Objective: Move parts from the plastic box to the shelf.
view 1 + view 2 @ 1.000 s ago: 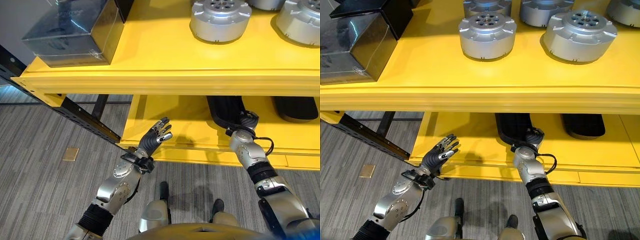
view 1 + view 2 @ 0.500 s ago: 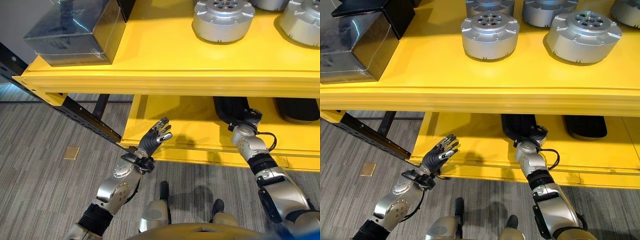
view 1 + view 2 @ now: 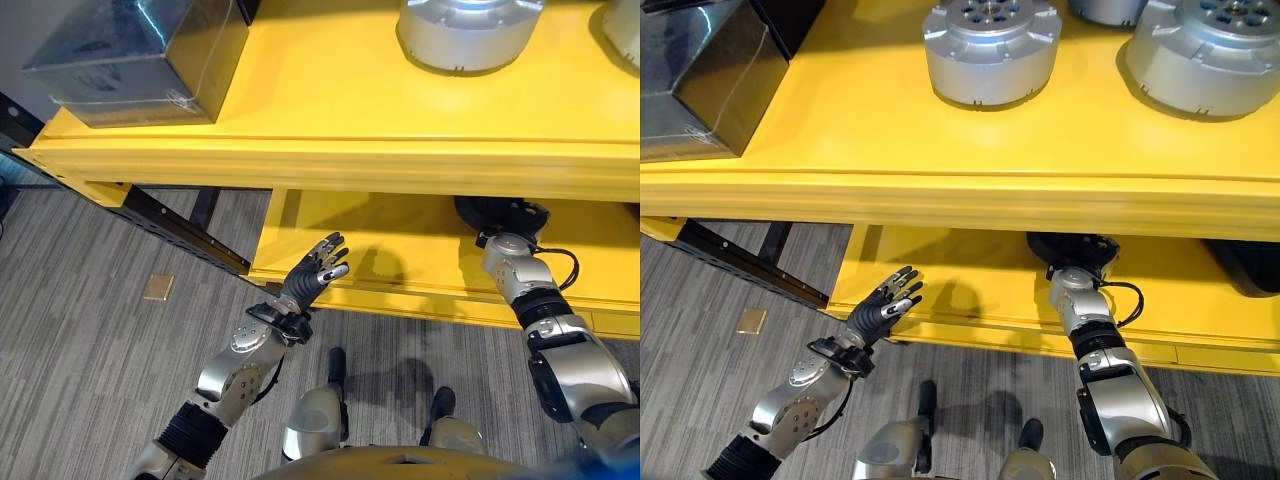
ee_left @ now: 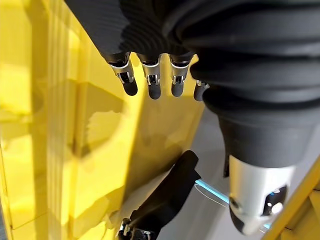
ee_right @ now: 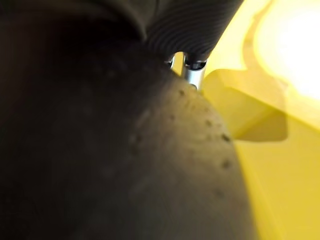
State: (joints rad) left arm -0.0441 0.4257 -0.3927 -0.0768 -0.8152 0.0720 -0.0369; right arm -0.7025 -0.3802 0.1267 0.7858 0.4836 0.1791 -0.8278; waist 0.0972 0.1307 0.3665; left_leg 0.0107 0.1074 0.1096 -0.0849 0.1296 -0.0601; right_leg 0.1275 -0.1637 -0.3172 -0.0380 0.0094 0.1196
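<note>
Several ribbed silver parts (image 3: 990, 48) top glossy yellow shelf (image 3: 940, 190); left hand (image 3: 312, 278) splayed, right hand (image 3: 505, 243) unreadable.

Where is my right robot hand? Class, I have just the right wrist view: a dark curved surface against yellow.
Observer: The right robot hand reaches under the upper shelf, at a dark rounded part lying on the lower shelf.
Operator: Is the other hand helping?
Observer: No. The left robot hand is open with straight fingers, held apart in front of the lower shelf's edge and holding nothing.
Operator: What is on the upper shelf?
Observer: Silver round parts stand on it, with a dark box at its left end.
</note>
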